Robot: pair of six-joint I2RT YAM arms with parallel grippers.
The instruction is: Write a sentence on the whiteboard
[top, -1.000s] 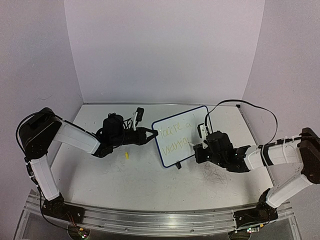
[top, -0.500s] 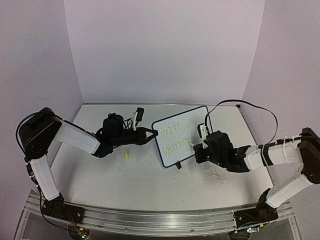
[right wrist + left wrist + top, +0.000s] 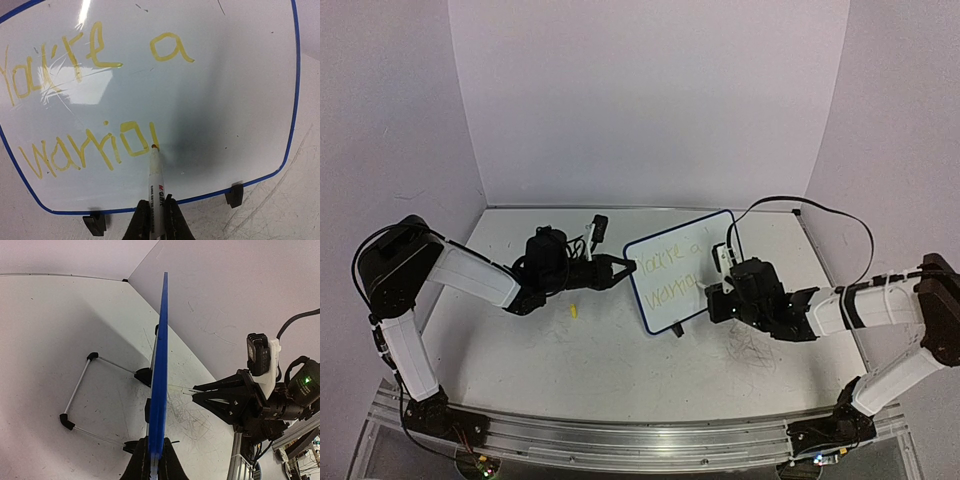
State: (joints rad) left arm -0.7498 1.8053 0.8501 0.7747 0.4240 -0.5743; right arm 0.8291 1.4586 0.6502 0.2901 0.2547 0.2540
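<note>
Top external view: whiteboard [image 3: 672, 272] standing upright on the tabletop [image 3: 620, 370], right of centre, between the two arms.

Left tool [image 3: 625, 266]: jaws pinched shut on the board's left edge; the left wrist view shows the blue rim edge-on, rising from between the fingers.

Right tool [image 3: 705, 290]: jaws clamped on a white marker [image 3: 156, 185], the tip touching the board face.

Sentence [image 3: 85, 100]: yellow strokes in two lines, upper "You're a", lower "Warrio" plus one short stroke where the tip rests.

Black feet [image 3: 234, 195]: two, at the board's lower rim, resting on the tabletop.

Small yellow piece [image 3: 574, 311]: lying on the tabletop left of the board, apart from it.
</note>
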